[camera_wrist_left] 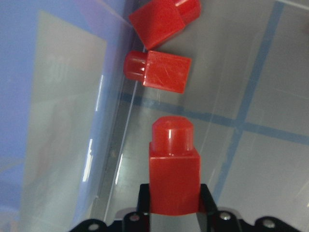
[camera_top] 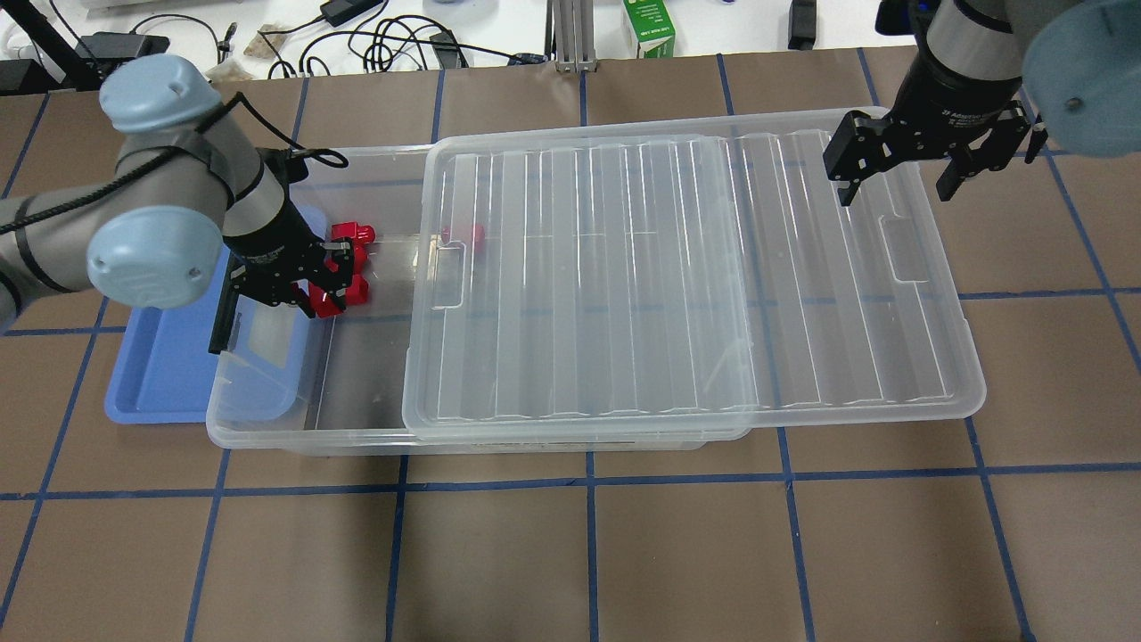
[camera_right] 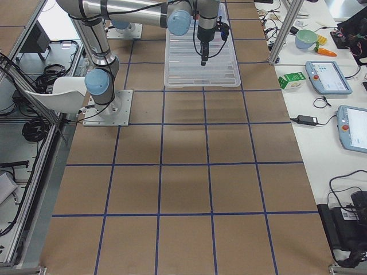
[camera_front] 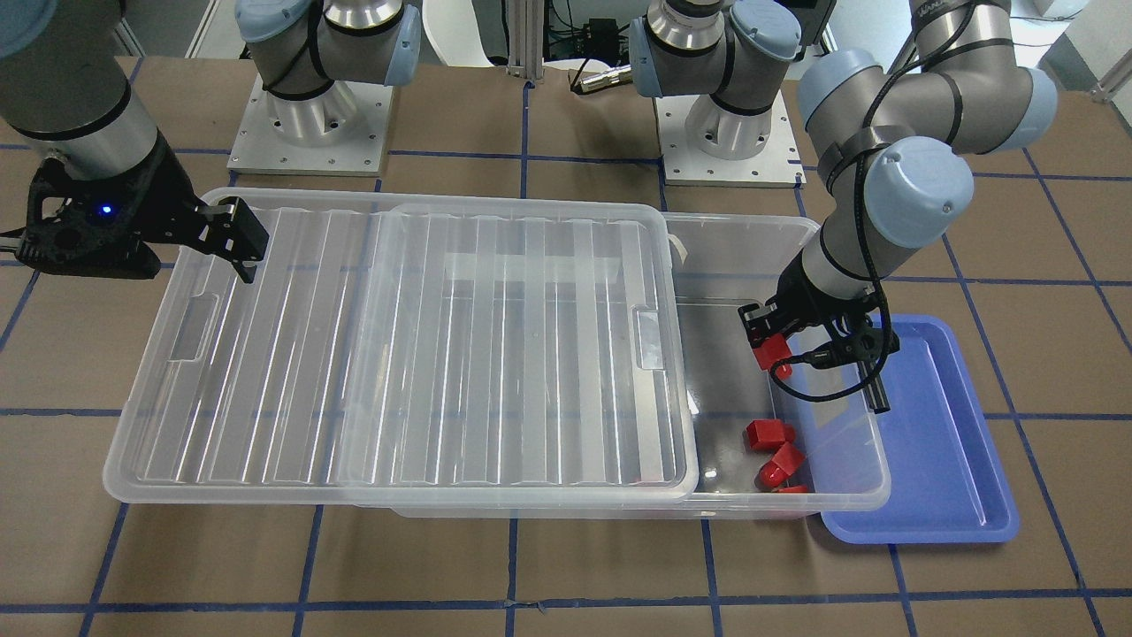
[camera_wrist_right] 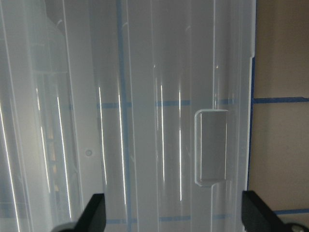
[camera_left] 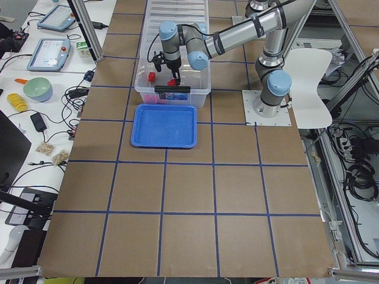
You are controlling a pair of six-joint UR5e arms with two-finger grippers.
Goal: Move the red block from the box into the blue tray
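Over the open left end of the box [camera_front: 752, 221], on the robot's own left, a red block [camera_wrist_left: 174, 174] is held clamped in the left gripper [camera_front: 774, 354], clear of the floor. The block is pinched across the two flat sides of its square body, with its round stub pointing out past the fingertips. Two more red blocks [camera_front: 768, 433] are seen lying loose on the box floor close by, against the end wall. The lid [camera_front: 398, 354] is slid toward the right end, so only the left end is uncovered. The blue tray [camera_front: 937, 442] is set just beside that end wall, partly tucked under the rim, and nothing is seen in it. The right gripper [camera_top: 896, 187] is spread wide with nothing in it, hovering above the lid's far right corner. The block is judged to be hard, rigid plastic, light and not fragile, with a glossy skin that may slip under a weak pinch. The flat sides of the square body are judged the best place to take hold; the rounded stub would likely roll out. How high the block hangs against the rim cannot be told.
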